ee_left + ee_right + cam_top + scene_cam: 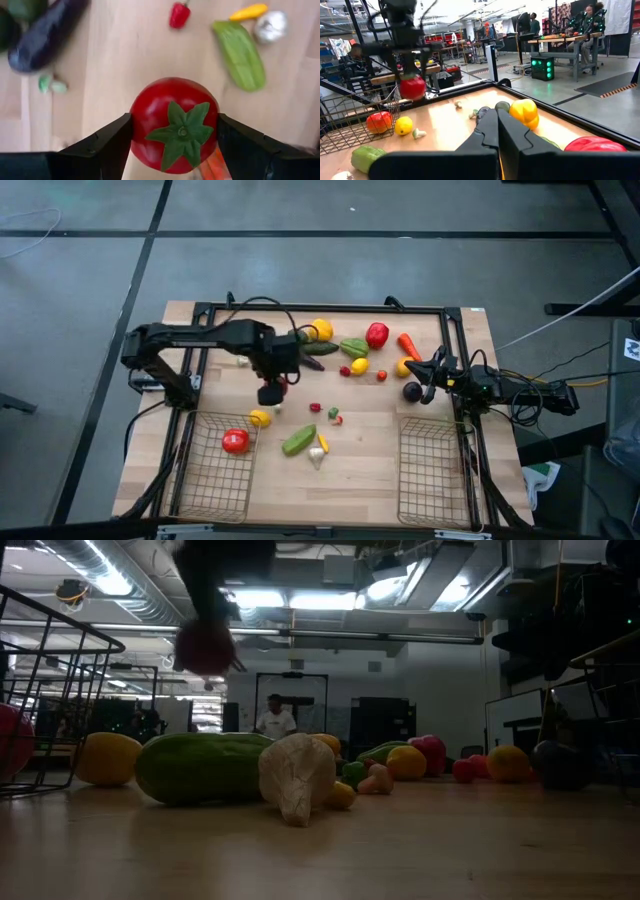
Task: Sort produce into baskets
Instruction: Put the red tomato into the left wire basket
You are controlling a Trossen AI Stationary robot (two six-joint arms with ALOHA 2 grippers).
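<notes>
Left tool [175,137]: gripping a red tomato [174,125] between its two dark fingers [107,145], one on each side of the fruit, the green stalk star facing the wrist camera.
Height of the tomato: hanging clear above the counter [375,445], as the right wrist view is showing at [412,87].
Position of the left tool: hovering over the counter's middle-left part [271,393], near a yellow lemon [260,418].
Left basket [213,490]: sitting at the near left corner and holding a second red tomato [235,441]; the held tomato is lying up-counter from it, not over it.
Right basket [433,480]: sitting at the near right corner.
Right tool [497,125]: resting with its fingers pressed together, holding nothing, at the counter's right edge [432,375].
Loose produce beneath the left tool: a green cucumber [240,52], a white garlic bulb [270,26], a small red pepper [179,14] and a dark eggplant [42,35] are lying on the wood.
Far side of the counter: a yellow pepper [525,112] and a red pepper [377,334] are lying among other pieces.
</notes>
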